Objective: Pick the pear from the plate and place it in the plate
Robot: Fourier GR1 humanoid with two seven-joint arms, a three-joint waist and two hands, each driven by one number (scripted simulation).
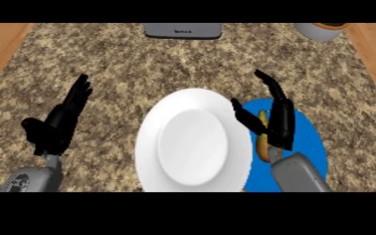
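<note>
A large white plate (192, 144) lies in the middle of the counter with nothing on it. To its right lies a blue plate (312, 144), partly under my right hand (280, 124). A yellow-orange pear (262, 142) rests on the blue plate, and only a strip of it shows between my thumb and palm. The right hand hovers over the pear with fingers bent inward, partly open. My left hand (60, 122) rests open at the left, fingers pointing up, away from both plates.
A grey appliance (183, 30) stands at the counter's far edge. A grey cup or pot (321, 30) sits at the far right corner. Wooden borders run along the left and right sides of the speckled counter.
</note>
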